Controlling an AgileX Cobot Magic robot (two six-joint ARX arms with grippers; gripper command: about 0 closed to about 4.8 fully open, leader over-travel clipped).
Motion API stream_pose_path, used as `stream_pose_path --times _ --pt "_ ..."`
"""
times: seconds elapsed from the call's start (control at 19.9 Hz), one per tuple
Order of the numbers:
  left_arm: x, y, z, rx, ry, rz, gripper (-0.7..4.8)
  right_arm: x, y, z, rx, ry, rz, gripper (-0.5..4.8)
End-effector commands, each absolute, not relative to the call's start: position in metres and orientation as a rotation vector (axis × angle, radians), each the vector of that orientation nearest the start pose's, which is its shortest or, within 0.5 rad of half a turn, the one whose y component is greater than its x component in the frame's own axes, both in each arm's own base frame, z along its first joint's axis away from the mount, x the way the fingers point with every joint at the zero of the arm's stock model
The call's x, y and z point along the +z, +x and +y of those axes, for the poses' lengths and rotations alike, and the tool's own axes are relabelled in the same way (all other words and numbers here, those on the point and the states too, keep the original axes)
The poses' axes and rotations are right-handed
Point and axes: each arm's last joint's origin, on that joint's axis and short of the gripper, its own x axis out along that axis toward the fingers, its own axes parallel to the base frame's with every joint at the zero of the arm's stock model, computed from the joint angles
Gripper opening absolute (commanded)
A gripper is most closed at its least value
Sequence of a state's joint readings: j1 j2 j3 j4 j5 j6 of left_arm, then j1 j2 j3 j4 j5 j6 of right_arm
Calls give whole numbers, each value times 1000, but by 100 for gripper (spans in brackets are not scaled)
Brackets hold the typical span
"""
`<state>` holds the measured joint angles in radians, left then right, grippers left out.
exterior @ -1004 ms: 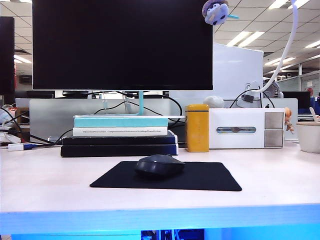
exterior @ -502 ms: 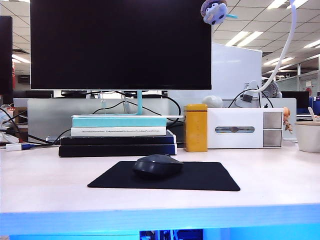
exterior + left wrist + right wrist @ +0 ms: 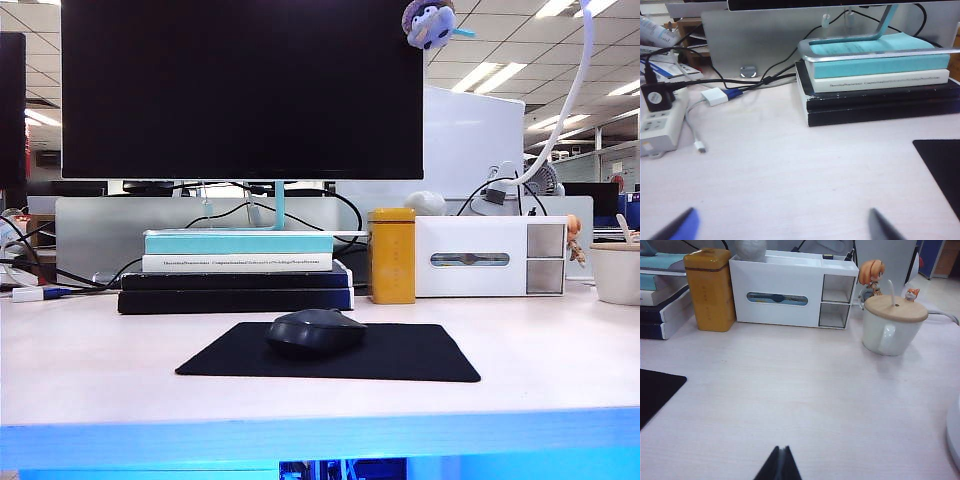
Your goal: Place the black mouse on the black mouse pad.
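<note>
Resting on the black mouse pad, left of its middle, the black mouse has not moved over the last second, so the placing looks finished. Only the wrist views show the arms: the left pincer spread wide over bare table, the right pincer pinched together, empty.

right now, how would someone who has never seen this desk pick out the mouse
Start at the big dark monitor and drop past the stack of books under it to the flat black pad on the pale desk. The mouse sits on the pad's back edge, left of middle. It is the only low rounded dome there; the pad is flat and the books are boxy.
</note>
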<state>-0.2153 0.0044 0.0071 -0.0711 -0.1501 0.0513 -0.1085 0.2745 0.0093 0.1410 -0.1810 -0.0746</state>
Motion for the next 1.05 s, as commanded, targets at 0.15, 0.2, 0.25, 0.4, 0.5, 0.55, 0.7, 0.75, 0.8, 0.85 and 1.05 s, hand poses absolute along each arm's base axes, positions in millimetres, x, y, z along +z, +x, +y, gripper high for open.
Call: stream_pose_path --times 0.15,0.2,0.25,0.4,0.5,0.55,0.7,0.75,0.8,0.85,1.05 --pt "157 96 -18 -105 63 76 -6 155 113 -7 74 -46 116 -1" --pt "157 96 -18 -103 64 76 -5 155 113 -7 74 -46 116 -1" --pt "157 96 -18 -103 64 76 -5 155 113 -7 74 -46 116 -1" --pt "157 96 -18 -103 65 76 -5 155 113 -7 74 -46 117 -1" --pt "157 96 -18 -103 65 76 -5 155 113 -7 74 -46 117 -1" --pt "157 96 -18 -103 65 76 -5 155 113 -7 74 -46 116 -1" --pt "157 96 -18 -103 65 76 -5 155 113 -7 74 -46 116 -1" --pt "157 96 -18 -103 65 76 -5 155 113 -7 74 -46 116 -1" --pt "157 96 -18 -103 65 76 -5 155 113 -7 74 -46 116 -1" --pt "157 96 -18 -103 65 76 -5 155 113 -7 74 -46 116 -1" --pt "157 96 -18 -103 65 76 -5 155 113 -7 74 -46 116 -1"
